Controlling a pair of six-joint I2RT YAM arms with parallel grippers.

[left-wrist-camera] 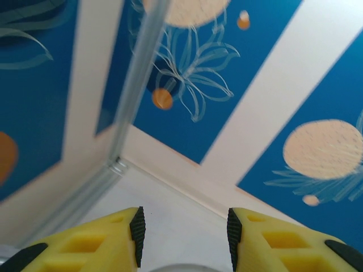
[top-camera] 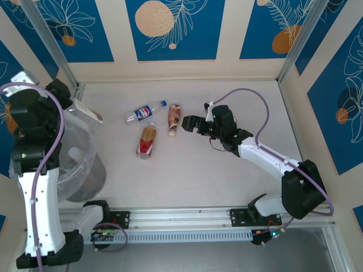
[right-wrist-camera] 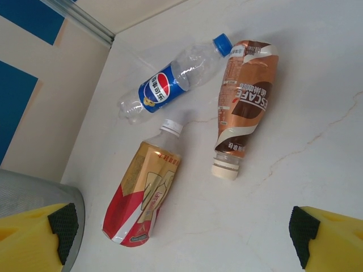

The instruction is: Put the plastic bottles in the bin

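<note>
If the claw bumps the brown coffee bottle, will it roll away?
Probably: the brown bottle lies on its round side on the smooth table. Its crumpled end suggests thin plastic, so it is likely light and squishy.

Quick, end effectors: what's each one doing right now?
Left end effector: closed on something pale.
Right end effector: open, holding nothing.

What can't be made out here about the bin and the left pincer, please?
- Contents of the large round bin lined with clear plastic: top view, the left arm and the crinkly liner hide them.
- What the left pincer holds, if anything: left wrist view, the bottom edge cuts off all but a pale sliver.
</note>
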